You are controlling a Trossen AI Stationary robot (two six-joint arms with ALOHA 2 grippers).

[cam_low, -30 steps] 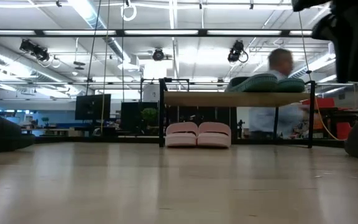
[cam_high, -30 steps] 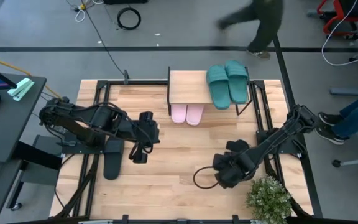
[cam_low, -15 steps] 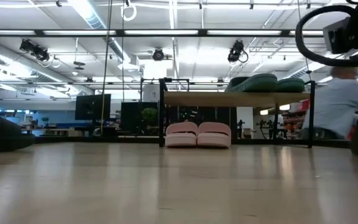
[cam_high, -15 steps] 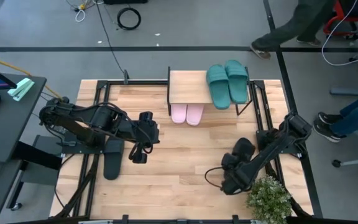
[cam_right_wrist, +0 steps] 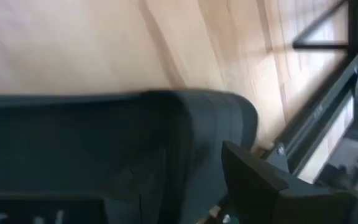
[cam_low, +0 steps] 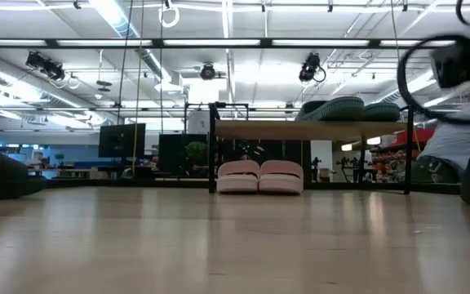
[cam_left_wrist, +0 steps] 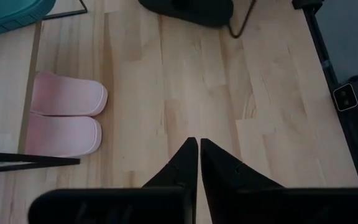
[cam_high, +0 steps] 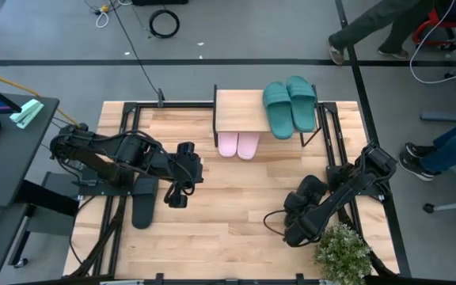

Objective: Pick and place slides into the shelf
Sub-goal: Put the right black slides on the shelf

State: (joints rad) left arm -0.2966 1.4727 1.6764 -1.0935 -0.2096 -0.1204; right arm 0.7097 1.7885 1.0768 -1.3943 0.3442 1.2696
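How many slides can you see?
6. Two teal slides lie on top of the shelf, two pink slides under it, one black slide by the left arm, another black slide by the right arm.

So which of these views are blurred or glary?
Right wrist view: smeared throughout, a dark shape fills most of it. Low view: ceiling lights glare, right arm blurred. High and left wrist views: sharp, pink slides crisp.

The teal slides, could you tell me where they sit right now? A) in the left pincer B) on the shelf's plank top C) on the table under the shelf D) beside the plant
B: the teal slides lie side by side on the shelf top, while the pink pair sits below it.
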